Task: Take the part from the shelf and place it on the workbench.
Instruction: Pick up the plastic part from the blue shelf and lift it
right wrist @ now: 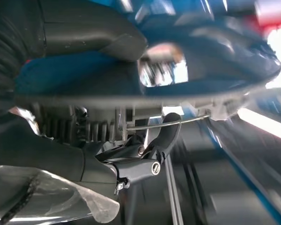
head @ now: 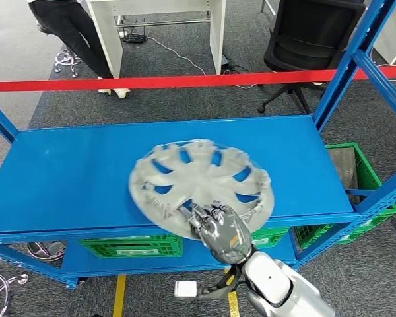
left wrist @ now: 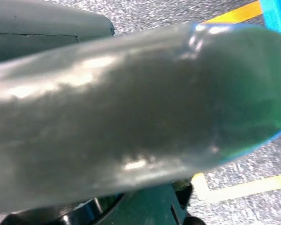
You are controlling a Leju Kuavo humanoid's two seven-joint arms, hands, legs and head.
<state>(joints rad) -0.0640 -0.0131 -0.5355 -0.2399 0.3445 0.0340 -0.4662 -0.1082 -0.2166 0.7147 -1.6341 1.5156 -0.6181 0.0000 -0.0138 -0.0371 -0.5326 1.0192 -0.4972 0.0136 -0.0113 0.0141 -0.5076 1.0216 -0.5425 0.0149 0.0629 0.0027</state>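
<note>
Here, hubcap (head: 200, 181) rim between right fingers (head: 209, 214).

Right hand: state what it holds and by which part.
The right hand grips the silver hubcap by its near rim, fingers over the top.

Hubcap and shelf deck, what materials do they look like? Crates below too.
Hubcap: likely moulded plastic with silver-grey paint; thin spokes, clip ribs on its underside in the right wrist view. The right hand grips its near rim.
Shelf deck: probably painted steel, a smooth glossy blue sheet on blue angled posts.
Green crates: lattice-walled plastic, by the look.
</note>
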